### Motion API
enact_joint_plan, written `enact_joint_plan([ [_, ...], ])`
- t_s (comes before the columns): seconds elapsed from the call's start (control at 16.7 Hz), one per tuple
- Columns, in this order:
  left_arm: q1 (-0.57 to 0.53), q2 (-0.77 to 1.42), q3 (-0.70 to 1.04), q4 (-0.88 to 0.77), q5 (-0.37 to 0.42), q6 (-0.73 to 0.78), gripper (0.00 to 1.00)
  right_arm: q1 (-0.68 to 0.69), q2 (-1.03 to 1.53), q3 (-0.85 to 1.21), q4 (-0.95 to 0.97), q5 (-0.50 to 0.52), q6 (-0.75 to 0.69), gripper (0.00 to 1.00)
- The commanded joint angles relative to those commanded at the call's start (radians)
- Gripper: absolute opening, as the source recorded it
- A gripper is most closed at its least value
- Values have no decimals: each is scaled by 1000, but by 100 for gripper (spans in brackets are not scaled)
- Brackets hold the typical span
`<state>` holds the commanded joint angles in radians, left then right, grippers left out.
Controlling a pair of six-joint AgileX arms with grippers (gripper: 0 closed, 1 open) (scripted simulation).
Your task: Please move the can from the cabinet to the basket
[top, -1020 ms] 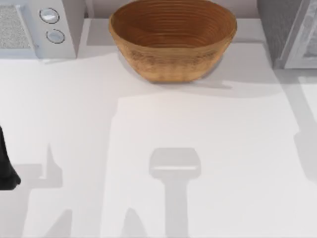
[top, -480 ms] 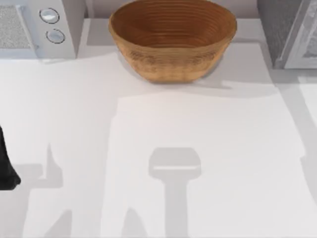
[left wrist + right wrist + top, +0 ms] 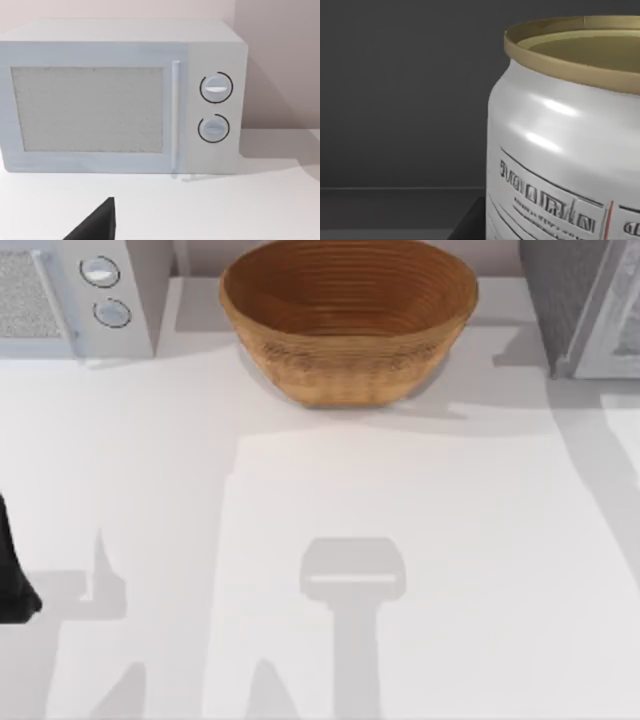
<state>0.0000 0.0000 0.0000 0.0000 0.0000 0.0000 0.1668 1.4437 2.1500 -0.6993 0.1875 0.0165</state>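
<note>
A white table (image 3: 420, 570) spreads below us. Our left arm (image 3: 12, 570) is parked at its left edge, well in front of the microwave (image 3: 70, 295); its fingers we cannot tell. Farther back, the wicker basket (image 3: 348, 330) sits right of the microwave, the cabinet (image 3: 560, 300) beyond it. The can (image 3: 565, 150) stands close before our right wrist against dark walls; that grip we cannot tell.

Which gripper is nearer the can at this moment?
Right. The right wrist view sits close up against the can, which stands against a dark grey interior. The left arm is parked at the table's left edge, facing the white microwave.
</note>
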Motion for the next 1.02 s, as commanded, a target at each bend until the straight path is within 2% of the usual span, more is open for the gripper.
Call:
enact_joint_plan([
  [0.3, 0, 0, 0, 0, 0, 0, 100, -6, -7, -13, 9, -4, 0, 0],
  [0.54, 0, 0, 0, 0, 0, 0, 100, -18, -152, -160, 102, -37, -17, 0],
  [0.78, 0, 0, 0, 0, 0, 0, 100, -37, -424, -477, 238, -92, -41, 0],
  [1.02, 0, 0, 0, 0, 0, 0, 100, -62, -728, -941, 380, -145, -56, 0],
])
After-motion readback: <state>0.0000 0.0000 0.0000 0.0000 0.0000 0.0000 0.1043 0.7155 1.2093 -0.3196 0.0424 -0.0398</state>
